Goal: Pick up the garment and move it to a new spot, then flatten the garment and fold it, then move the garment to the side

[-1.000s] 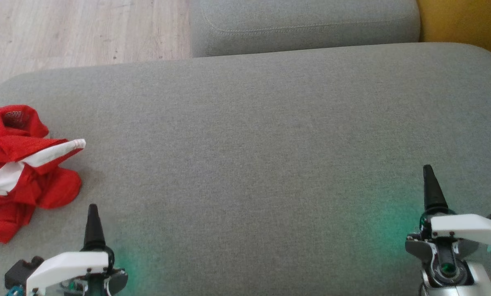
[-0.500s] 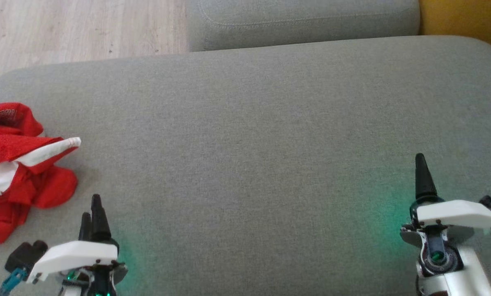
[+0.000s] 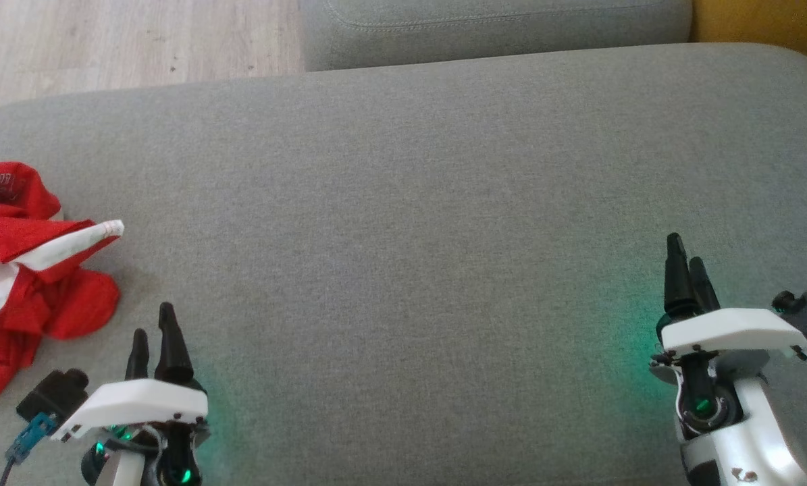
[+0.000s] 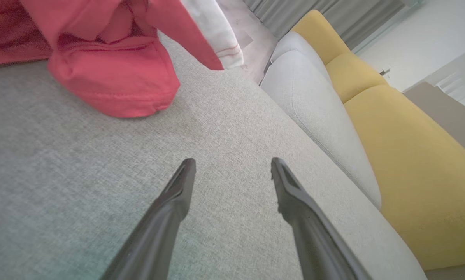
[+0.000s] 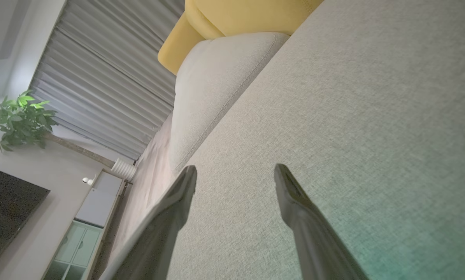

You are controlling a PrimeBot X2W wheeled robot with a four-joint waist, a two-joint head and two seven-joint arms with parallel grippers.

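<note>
The garment (image 3: 18, 270) is a crumpled red piece with a white stripe, lying at the far left of the grey cushion (image 3: 410, 202). In the left wrist view the garment (image 4: 111, 74) bulges at the upper left, beyond the fingertips and apart from them. My left gripper (image 3: 152, 322) hovers low at the lower left, just right of the garment, open with nothing between its fingers (image 4: 179, 186). Far off at the lower right, my right gripper (image 3: 685, 248) is open too, and its fingers (image 5: 290, 190) stand over bare cushion.
A second grey cushion (image 3: 498, 27) adjoins the far edge, with yellow upholstery (image 3: 768, 27) at the back right. Wooden floor (image 3: 106, 40) lies past the cushion's far left corner. A television (image 5: 6, 214), a plant (image 5: 22, 118) and curtains show in the right wrist view.
The head camera has tipped, shifting the scene upward. Both grippers have turned at the wrist, so that two fingers of each now show side by side; both have advanced slightly. The garment has not moved.
</note>
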